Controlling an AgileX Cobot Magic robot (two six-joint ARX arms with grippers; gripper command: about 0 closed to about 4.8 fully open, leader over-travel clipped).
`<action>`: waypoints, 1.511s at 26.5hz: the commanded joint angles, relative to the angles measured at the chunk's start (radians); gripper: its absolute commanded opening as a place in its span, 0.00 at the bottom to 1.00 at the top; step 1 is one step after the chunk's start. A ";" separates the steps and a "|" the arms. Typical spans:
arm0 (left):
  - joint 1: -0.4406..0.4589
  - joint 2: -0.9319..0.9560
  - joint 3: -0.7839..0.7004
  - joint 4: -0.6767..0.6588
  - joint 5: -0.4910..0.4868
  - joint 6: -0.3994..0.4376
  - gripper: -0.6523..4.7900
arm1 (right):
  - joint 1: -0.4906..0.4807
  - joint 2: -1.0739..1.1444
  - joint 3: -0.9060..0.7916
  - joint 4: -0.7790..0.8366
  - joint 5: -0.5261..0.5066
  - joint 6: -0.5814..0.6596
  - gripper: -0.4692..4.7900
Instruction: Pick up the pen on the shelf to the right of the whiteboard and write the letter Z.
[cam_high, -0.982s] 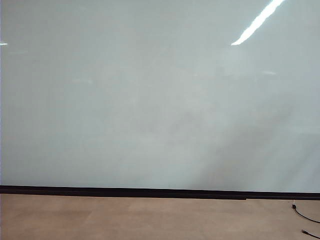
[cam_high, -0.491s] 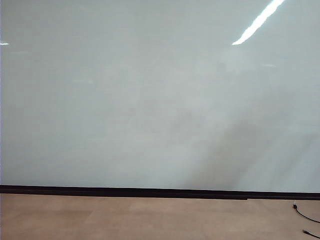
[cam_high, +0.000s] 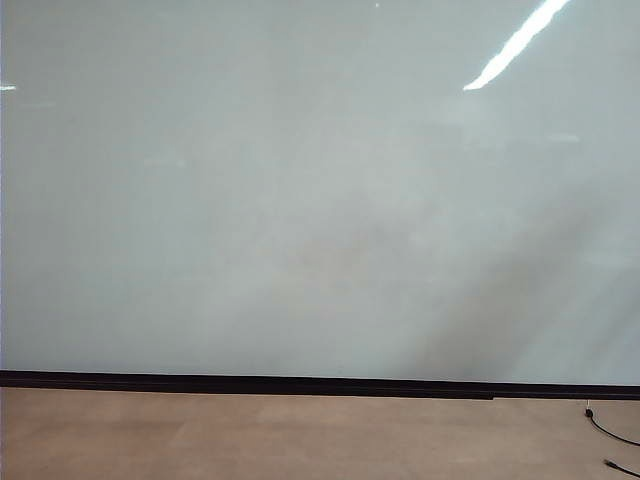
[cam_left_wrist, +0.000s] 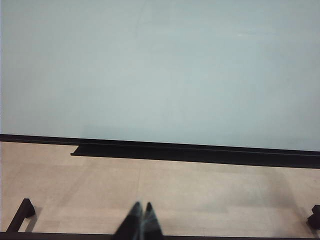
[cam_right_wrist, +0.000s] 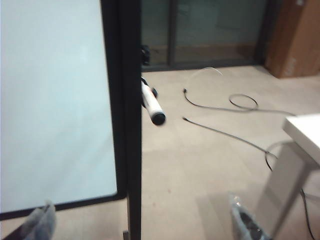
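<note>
The white pen (cam_right_wrist: 151, 104) with a dark tip sticks out beside the whiteboard (cam_right_wrist: 55, 100). Cables (cam_right_wrist: 220, 132) lie on the floor (cam_right_wrist: 200, 170). The right end effector (cam_right_wrist: 142, 222) is wide open and empty, the left end effector (cam_left_wrist: 140, 222) pinched closed.

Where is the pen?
Only the right wrist view shows it: the pen sticks out beside the whiteboard's black frame edge, above the floor.

Your left gripper (cam_left_wrist: 141, 220) sits low with fingertips pinched together, pointing over tan floor (cam_left_wrist: 200, 195) toward the whiteboard (cam_left_wrist: 160, 70).

No readable text, label, brand, number or sign appears anywhere.
</note>
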 joint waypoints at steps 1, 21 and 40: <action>0.000 0.000 0.002 0.005 0.000 0.004 0.11 | -0.023 0.098 0.005 0.188 -0.058 -0.033 0.98; 0.000 0.000 0.002 0.005 0.000 0.004 0.11 | -0.083 0.869 0.111 0.895 -0.198 -0.035 0.98; 0.000 0.000 0.002 0.005 0.000 0.004 0.11 | -0.106 1.245 0.471 0.899 -0.358 -0.048 0.98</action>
